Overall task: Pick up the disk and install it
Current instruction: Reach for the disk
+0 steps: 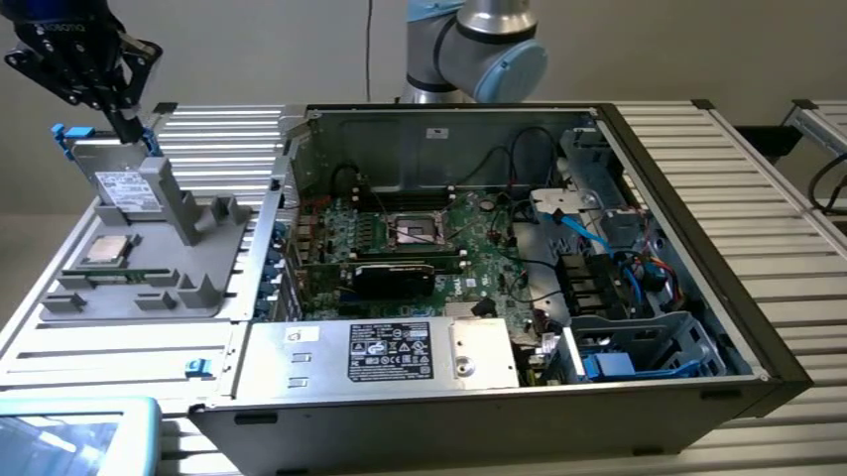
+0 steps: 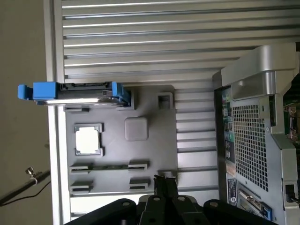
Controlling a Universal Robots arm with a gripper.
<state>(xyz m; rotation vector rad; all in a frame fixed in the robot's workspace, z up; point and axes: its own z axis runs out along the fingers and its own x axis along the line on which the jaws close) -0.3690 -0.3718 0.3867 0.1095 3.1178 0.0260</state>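
**Disk on edge in its tray, gripper closed above it**

At the exterior view's far left, the disk (image 1: pixel 130 186) stood on edge in a grey holder tray (image 1: pixel 133 288), its blue bracket showing at the top. The gripper (image 1: pixel 130 134) hung just over it, fingers pressed together; I couldn't tell whether they touched it. A square chip (image 1: pixel 106 253) lay nearer in the tray. To the right sat the open computer case (image 1: pixel 463 426).
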